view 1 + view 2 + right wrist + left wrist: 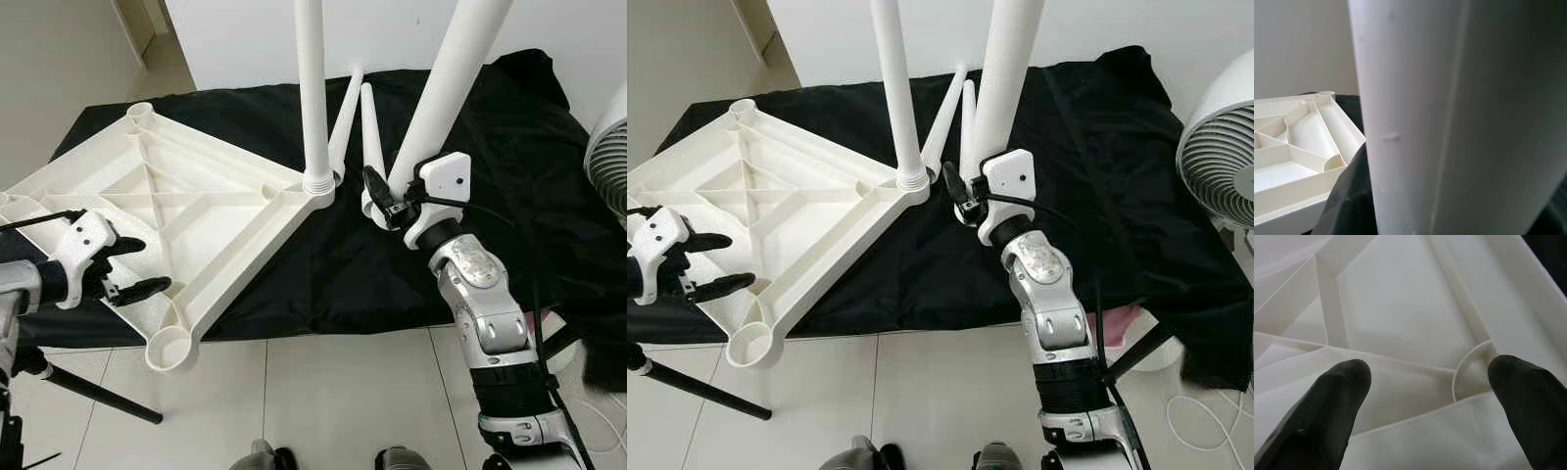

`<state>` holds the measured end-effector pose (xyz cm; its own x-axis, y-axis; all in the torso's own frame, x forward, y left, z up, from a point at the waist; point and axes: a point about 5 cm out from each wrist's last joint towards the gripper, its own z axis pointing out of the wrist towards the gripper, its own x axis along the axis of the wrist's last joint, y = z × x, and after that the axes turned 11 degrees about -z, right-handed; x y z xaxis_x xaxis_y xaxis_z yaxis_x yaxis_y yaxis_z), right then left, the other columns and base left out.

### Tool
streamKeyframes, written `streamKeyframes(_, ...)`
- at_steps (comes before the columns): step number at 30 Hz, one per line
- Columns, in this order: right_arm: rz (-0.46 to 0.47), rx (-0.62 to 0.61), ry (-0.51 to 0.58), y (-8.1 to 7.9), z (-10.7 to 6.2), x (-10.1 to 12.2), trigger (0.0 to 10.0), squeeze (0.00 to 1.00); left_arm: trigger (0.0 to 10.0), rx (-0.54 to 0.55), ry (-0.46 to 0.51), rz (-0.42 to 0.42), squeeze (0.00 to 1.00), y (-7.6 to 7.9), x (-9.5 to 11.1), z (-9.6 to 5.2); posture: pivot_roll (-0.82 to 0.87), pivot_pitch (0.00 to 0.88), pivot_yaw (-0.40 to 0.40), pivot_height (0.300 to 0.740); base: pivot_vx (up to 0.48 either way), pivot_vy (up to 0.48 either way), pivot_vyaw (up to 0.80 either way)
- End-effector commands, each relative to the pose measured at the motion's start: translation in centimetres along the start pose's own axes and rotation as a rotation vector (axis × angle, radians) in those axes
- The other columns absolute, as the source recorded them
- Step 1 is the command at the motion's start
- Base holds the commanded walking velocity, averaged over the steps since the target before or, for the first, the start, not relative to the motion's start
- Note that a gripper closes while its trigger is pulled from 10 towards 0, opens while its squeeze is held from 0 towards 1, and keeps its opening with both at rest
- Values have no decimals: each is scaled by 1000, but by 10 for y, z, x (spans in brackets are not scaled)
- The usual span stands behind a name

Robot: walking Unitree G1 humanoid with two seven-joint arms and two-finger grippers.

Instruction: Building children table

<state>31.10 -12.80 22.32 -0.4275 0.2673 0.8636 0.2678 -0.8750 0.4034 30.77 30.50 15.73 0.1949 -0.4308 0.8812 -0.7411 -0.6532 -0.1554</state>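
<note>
The white ribbed table top [186, 211] lies upside down on a black cloth [323, 264]. One white leg [312, 98] stands upright in its right corner socket. My right gripper [387, 203] is shut on a second leg [446, 88], holding it tilted just right of that corner; up close that leg [1449, 117] is seen in the right wrist view. Two more legs [358, 117] lie on the cloth behind. My left gripper [132, 266] is open over the top's near left edge, its fingers [1327, 406] spread above the ribs [1410, 323]. The near corner socket [168, 348] has no leg in it.
A white fan [1220, 147] stands at the right edge. A black tripod leg [88, 392] crosses the tiled floor at lower left. My feet [265, 455] are at the bottom, back from the cloth's front edge. A white wall [245, 39] is behind.
</note>
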Motion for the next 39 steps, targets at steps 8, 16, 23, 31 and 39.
streamKeyframes(8, 2, 22, 14, -5, -1, 4, 10000, 0, 10000, -58, -166, -2, 0, 1, -21, -17, -94, 116, 147, 740, 0, 0, 0)
streamKeyframes(16, -3, 22, 19, -4, 0, 5, 10000, 0, 10000, -38, -232, 106, 0, 1, -24, -8, -98, 115, 144, 740, 0, 0, 0)
streamKeyframes(23, -1, 22, 15, -5, -2, 5, 10000, 0, 10000, 4, -199, 144, 0, -7, -10, -5, -104, 116, 145, 740, 0, 0, 0)
streamKeyframes(31, 2, 22, 9, -5, -3, 3, 10000, 0, 10000, 8, -216, 191, 0, -11, -4, -10, -101, 116, 146, 740, 0, 0, 0)
streamKeyframes(39, 9, 35, 17, -9, 1, 4, 10000, 0, 10000, -38, -314, 272, 0, 2, -23, 9, -83, 115, 140, 740, 0, 0, 0)
